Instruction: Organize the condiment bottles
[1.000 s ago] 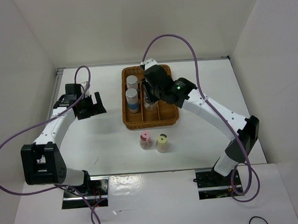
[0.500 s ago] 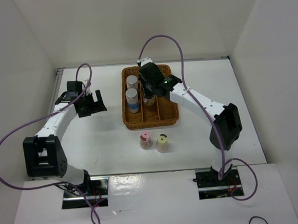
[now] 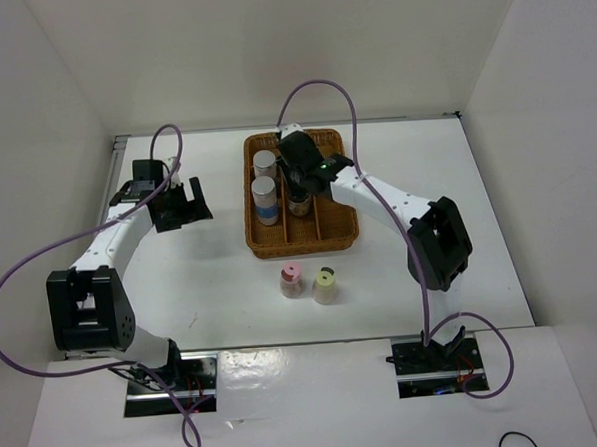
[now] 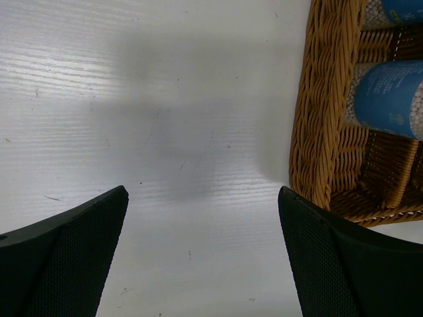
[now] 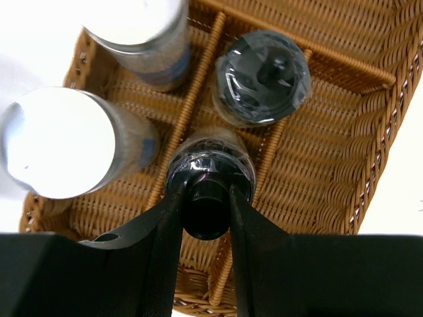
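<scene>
My right gripper point(image 5: 206, 191) is shut on the black cap of a clear dark-capped bottle point(image 5: 211, 162), which stands upright in the middle column of the wicker basket point(image 5: 370, 132). A second dark-capped bottle point(image 5: 263, 76) stands just behind it. Two silver-lidded, blue-labelled bottles point(image 3: 264, 163) point(image 3: 264, 193) stand in the basket's left column. The pink-capped bottle point(image 3: 291, 276) and the pale-yellow-capped bottle point(image 3: 325, 279) stand on the table in front of the basket point(image 3: 302, 247). My left gripper point(image 4: 201, 198) is open and empty over bare table, left of the basket.
The basket's right column point(image 3: 337, 196) holds nothing. White walls close in the table on the left, back and right. In the left wrist view the basket's corner point(image 4: 324, 119) is close to the right finger.
My right arm has come down and its gripper has shifted slightly left over the basket's middle column, still holding the dark-capped bottle. The left arm has barely moved.
</scene>
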Available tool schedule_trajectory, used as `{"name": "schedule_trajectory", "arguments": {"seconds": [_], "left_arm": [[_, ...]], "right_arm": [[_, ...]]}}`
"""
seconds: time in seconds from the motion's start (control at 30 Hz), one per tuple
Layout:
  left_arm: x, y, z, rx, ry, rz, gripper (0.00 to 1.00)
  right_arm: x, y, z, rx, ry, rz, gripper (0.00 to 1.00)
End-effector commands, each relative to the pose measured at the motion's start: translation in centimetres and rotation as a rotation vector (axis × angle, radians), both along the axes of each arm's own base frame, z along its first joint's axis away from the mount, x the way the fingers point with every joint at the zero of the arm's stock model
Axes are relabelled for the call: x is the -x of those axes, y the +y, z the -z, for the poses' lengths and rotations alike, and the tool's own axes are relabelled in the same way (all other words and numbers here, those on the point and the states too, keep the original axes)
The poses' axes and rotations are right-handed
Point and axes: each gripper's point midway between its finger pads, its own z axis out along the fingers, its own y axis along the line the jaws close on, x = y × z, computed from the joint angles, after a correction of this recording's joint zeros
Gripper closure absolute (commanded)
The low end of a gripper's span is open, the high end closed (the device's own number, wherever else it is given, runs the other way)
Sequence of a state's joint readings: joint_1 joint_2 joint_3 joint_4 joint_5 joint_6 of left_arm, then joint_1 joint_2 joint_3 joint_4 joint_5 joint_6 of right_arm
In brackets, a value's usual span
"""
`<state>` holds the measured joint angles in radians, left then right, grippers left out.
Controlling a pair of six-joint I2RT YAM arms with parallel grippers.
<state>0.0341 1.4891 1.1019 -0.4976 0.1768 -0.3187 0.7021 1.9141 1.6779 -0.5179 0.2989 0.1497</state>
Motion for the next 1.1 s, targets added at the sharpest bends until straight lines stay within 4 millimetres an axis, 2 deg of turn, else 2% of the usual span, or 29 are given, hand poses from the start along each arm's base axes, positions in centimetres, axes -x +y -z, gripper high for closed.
{"name": "schedule_trajectory", "arguments": {"seconds": [0.0, 0.17, 0.2, 0.3, 0.43, 0.47, 0.5, 0.53, 0.57, 0.63, 0.67, 0.7, 0.73, 0.8, 0.83, 0.87, 0.9, 0.93, 0.97, 1.03, 1.07], "left_arm": [[-1.3, 0.1, -1.0, 0.004, -0.038, 0.0, 0.0], [-1.1, -0.6, -2.4, 0.035, -0.07, 0.025, 0.0], [-0.9, -0.6, -2.3, 0.036, -0.061, 0.025, 0.0], [-0.5, -1.0, -3.7, 0.048, -0.096, 0.048, 0.0], [0.4, -1.3, -6.0, 0.055, -0.151, 0.072, 0.0], [0.7, -2.1, -6.6, 0.067, -0.168, 0.108, 0.0], [0.8, -2.3, -7.1, 0.074, -0.184, 0.116, 0.0], [1.2, -2.8, -8.3, 0.074, -0.22, 0.143, 0.0], [1.8, -3.7, -8.6, 0.099, -0.227, 0.175, 0.0], [2.5, -4.5, -10.1, 0.124, -0.275, 0.198, 0.0], [2.9, -4.7, -10.3, 0.138, -0.278, 0.197, 0.0], [3.3, -5.4, -11.6, 0.15, -0.318, 0.213, 0.0], [3.8, -5.9, -11.5, 0.164, -0.315, 0.217, 0.0], [4.7, -7.1, -12.9, 0.188, -0.375, 0.259, 0.0], [5.3, -8.2, -13.2, 0.202, -0.385, 0.286, 0.0], [5.7, -8.9, -13.2, 0.212, -0.398, 0.312, 0.0], [6.2, -9.4, -13.8, 0.215, -0.417, 0.332, 0.0], [6.6, -9.9, -13.4, 0.219, -0.405, 0.351, 0.0], [7.1, -11.1, -13.9, 0.233, -0.42, 0.385, 0.0], [7.4, -12.1, -13.2, 0.232, -0.396, 0.402, 0.0], [7.6, -13.3, -12.2, 0.238, -0.355, 0.421, 0.0]], "right_arm": [[-2.0, -0.2, -2.3, -0.093, -0.084, 0.043, 0.91], [-2.3, -0.2, -0.9, -0.09, -0.061, 0.038, 0.88], [-2.3, -0.2, -0.4, -0.083, -0.053, 0.038, 0.87], [-2.3, 0.0, 0.2, -0.088, -0.039, 0.037, 0.8], [-2.2, 0.1, 1.4, -0.083, -0.012, 0.049, 0.6], [-2.0, 0.0, 1.5, -0.085, -0.001, 0.058, 0.49], [-2.0, 0.0, 1.5, -0.085, 0.0, 0.058, 0.43], [-1.9, -0.2, 1.7, -0.093, 0.01, 0.082, 0.3], [-1.9, -0.1, 1.7, -0.102, 0.013, 0.091, 0.25], [-1.8, -0.7, 0.3, -0.12, -0.015, 0.125, 0.11], [-1.5, -1.1, 0.2, -0.11, -0.013, 0.132, 0.08], [-1.4, -1.4, -0.1, -0.114, -0.019, 0.145, 0.06], [-1.0, -1.7, -1.6, -0.137, -0.034, 0.151, 0.01], [-0.4, -2.7, -2.5, -0.139, -0.055, 0.18, 0.01], [0.2, -3.7, -4.7, -0.159, -0.092, 0.204, 0.01], [0.9, -4.5, -4.7, -0.168, -0.092, 0.234, 0.01], [1.4, -5.2, -5.5, -0.18, -0.107, 0.25, 0.01], [2.7, -6.6, -7.2, -0.203, -0.14, 0.269, 0.01], [3.5, -7.3, -7.9, -0.231, -0.152, 0.289, 0.01], [4.8, -9.0, -9.2, -0.263, -0.182, 0.31, 0.01], [6.2, -10.1, -9.8, -0.29, -0.208, 0.309, 0.01]]}}
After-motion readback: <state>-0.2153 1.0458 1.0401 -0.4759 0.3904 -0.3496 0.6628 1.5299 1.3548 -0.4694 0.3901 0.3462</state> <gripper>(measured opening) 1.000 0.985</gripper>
